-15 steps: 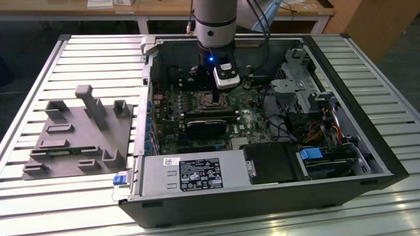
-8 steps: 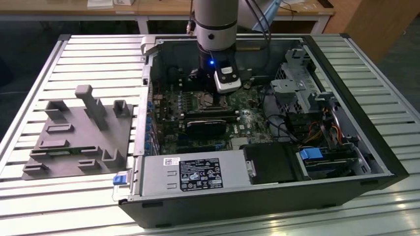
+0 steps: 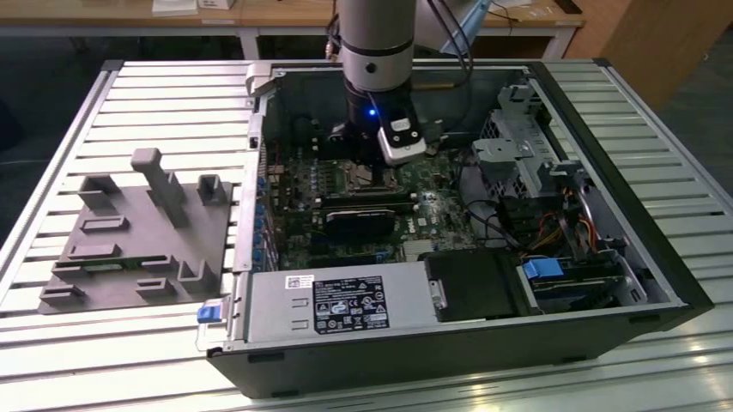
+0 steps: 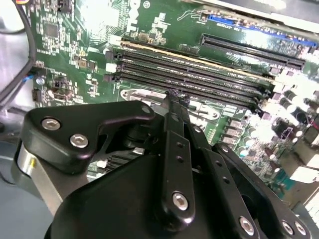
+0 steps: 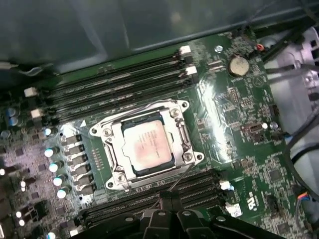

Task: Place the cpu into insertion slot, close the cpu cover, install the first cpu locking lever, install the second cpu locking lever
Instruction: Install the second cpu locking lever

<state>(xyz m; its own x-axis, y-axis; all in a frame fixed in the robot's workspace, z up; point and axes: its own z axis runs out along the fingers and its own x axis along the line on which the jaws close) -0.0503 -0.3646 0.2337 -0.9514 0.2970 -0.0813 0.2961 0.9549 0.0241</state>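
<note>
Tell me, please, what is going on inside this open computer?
A robot arm reaches down into the open computer case, its tool close above the green motherboard. In the first wrist view the cpu lies flat in place with the silver cpu cover down around it. A thin rod, probably a locking lever, slants from the cover's edge toward the tool; whether it is latched is unclear.

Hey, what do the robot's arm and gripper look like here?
The arm is a silver-grey cylinder turning black toward the wrist, with a small blue light and black cables alongside. A small white box sits at the wrist. The gripper is matte black, built of jointed links with silver screws.
</note>
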